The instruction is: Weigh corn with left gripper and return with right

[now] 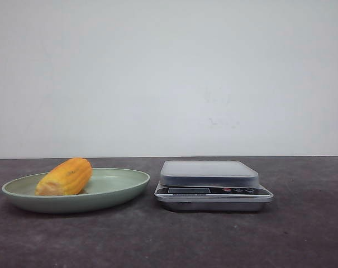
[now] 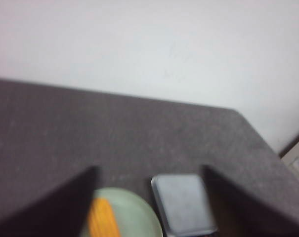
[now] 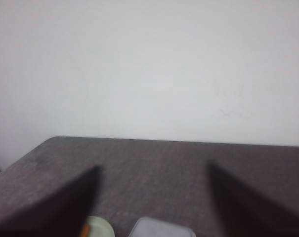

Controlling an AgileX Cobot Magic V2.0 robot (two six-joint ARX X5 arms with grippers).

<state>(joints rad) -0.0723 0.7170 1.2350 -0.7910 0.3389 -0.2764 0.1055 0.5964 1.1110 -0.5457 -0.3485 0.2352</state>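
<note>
The corn [image 1: 65,177] is a short yellow-orange cob lying on its side in a pale green plate [image 1: 121,187] at the left of the table. It also shows in the left wrist view [image 2: 104,219], on the plate [image 2: 137,212]. A grey kitchen scale [image 1: 210,183] with an empty pan stands just right of the plate. My left gripper [image 2: 149,170] is open and empty, held above and short of the plate and the scale [image 2: 183,203]. My right gripper [image 3: 154,170] is open and empty, also held back above the table. Neither gripper shows in the front view.
The dark table top [image 1: 169,240] runs back to a plain white wall [image 1: 169,72]. The table's far edge and right corner show in the left wrist view [image 2: 238,111]. The plate rim [image 3: 101,228] and the scale [image 3: 161,229] peek into the right wrist view.
</note>
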